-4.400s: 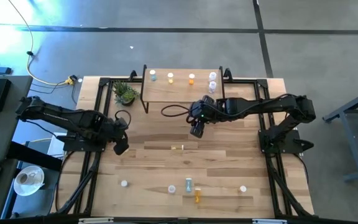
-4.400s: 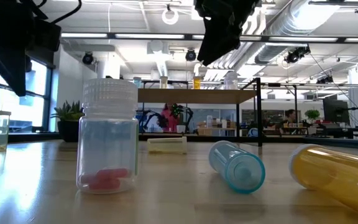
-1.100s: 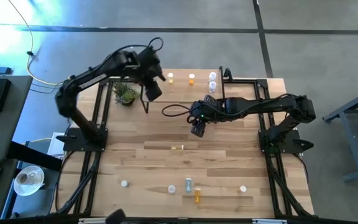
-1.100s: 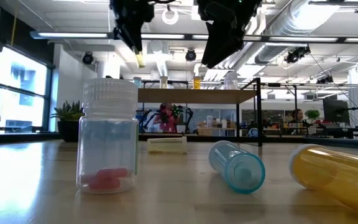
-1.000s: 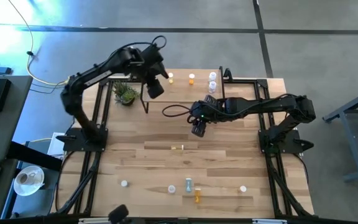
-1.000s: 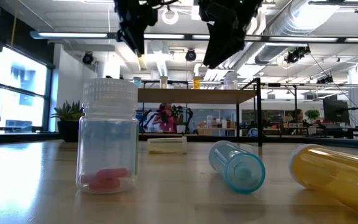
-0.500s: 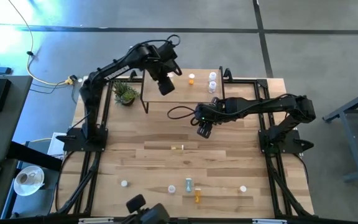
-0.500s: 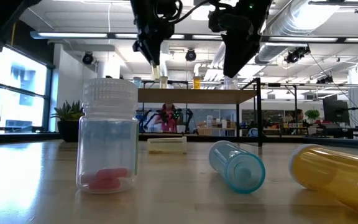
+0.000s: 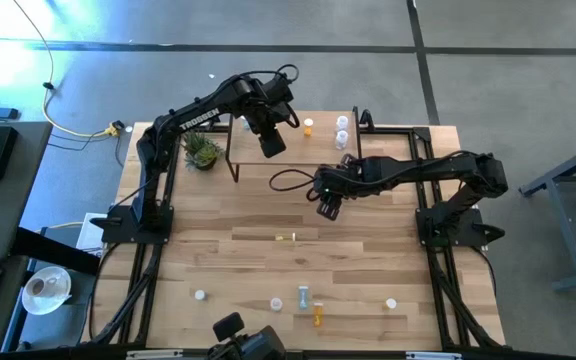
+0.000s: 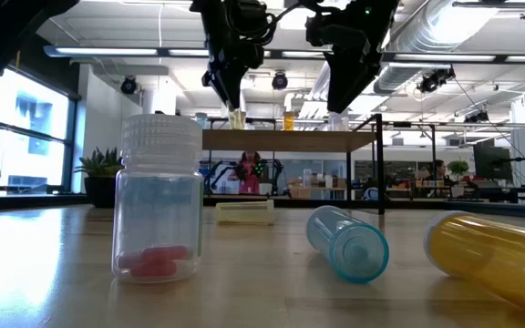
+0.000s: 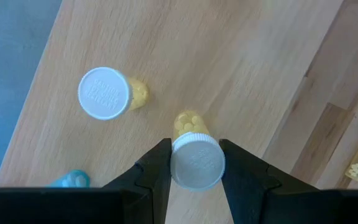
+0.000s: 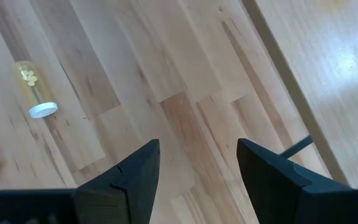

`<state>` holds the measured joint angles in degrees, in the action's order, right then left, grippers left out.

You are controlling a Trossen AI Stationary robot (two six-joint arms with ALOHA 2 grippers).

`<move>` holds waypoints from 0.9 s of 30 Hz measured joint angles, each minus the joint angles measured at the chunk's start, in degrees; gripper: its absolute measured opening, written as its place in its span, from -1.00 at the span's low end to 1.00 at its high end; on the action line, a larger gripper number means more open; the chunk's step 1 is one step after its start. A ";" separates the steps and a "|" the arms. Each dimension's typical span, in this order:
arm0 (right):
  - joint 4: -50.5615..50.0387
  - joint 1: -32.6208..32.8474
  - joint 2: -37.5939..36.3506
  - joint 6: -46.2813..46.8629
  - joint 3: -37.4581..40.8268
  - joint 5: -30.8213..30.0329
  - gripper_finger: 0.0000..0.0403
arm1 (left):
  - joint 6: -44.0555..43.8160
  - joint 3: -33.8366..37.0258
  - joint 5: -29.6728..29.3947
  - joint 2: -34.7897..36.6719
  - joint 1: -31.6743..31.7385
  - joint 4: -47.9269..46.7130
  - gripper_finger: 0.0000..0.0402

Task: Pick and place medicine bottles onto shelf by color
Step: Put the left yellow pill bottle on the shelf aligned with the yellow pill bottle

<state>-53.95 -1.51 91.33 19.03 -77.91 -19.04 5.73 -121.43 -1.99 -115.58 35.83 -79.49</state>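
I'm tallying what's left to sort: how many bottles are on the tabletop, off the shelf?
6: yellow bottle mid-table; near the front edge, left bottle, clear bottle, blue bottle, orange bottle, right bottle. Others may hide under the arms.

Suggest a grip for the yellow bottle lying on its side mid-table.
Take the yellow bottle by its mid-body, straight down from above, fingers across its short axis. It lies flat with the white cap at one end, and the round sides may roll. The open right tool hovers nearest.
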 joint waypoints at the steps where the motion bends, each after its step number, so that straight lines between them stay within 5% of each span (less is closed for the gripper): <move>1: 0.00 -0.01 0.00 0.00 0.00 -0.01 0.01 | -0.08 0.00 -0.03 -0.01 0.00 0.01 -0.44; 27: 0.00 -0.01 0.00 0.22 0.00 0.10 0.01 | -0.64 0.04 -0.36 0.01 -0.37 1.25 -0.44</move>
<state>-53.95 -1.52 91.33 19.25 -77.91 -18.94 5.09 -121.38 -2.35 -115.57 35.46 -78.24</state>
